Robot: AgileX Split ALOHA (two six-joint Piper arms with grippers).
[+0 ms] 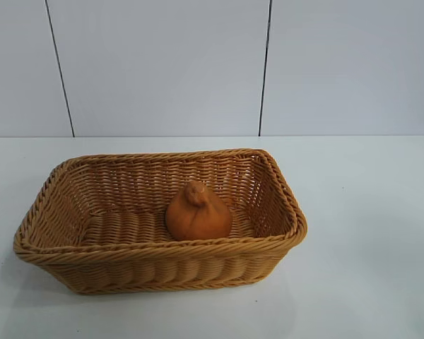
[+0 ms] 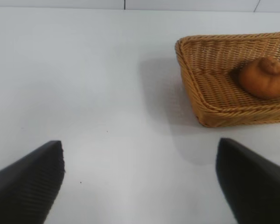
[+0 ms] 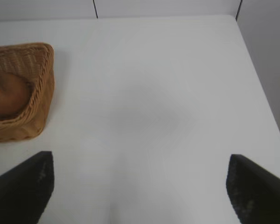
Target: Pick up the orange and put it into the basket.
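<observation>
both end effectors (image 2: 140,182) (image 3: 140,186) wide open

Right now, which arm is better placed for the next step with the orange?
Neither needs to act: the orange already sits inside the basket. Both claws, left and right, are open over bare table. If a nudge were needed, probably left.

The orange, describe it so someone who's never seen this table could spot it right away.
On the white table stands one big woven wicker basket. The orange sits inside on its floor, right of middle: a dull, lumpy fruit with a knobbed top, the only smooth-skinned, unwoven thing there.
</observation>
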